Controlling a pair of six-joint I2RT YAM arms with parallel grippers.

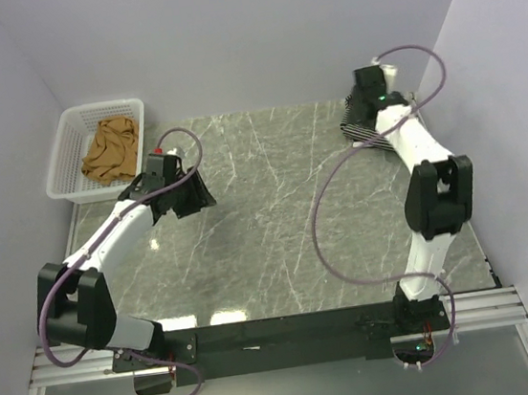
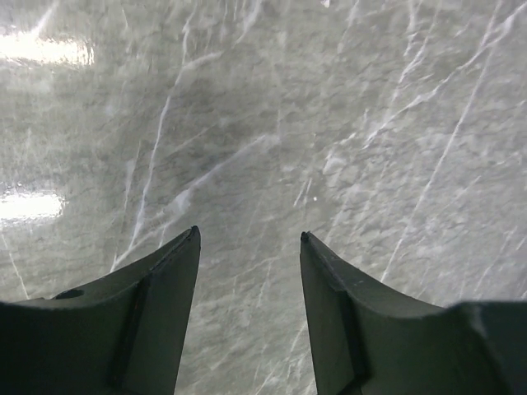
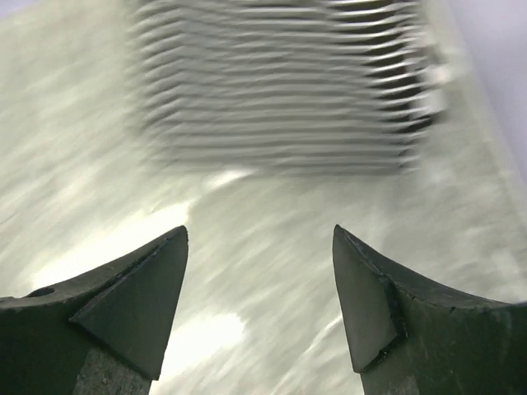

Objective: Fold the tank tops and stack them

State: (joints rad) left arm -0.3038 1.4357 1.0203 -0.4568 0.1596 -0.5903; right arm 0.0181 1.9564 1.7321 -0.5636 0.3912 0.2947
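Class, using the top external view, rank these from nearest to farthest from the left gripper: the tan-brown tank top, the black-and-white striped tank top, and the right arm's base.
From the left gripper:
1. The tan-brown tank top, in the white basket, far left.
2. The black-and-white striped tank top, far right.
3. The right arm's base, near right edge.

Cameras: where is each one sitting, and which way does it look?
Top view: high above and behind the robot, looking down on the marble table; the left arm and right arm show whole, plus the basket holding the tan-brown top.
Left wrist: on the left arm, facing down at bare marble; the left claw shows, open.
Right wrist: on the right arm, facing past the open right claw at the blurry black-and-white striped top.
Shared: top and right wrist views both see that striped top.
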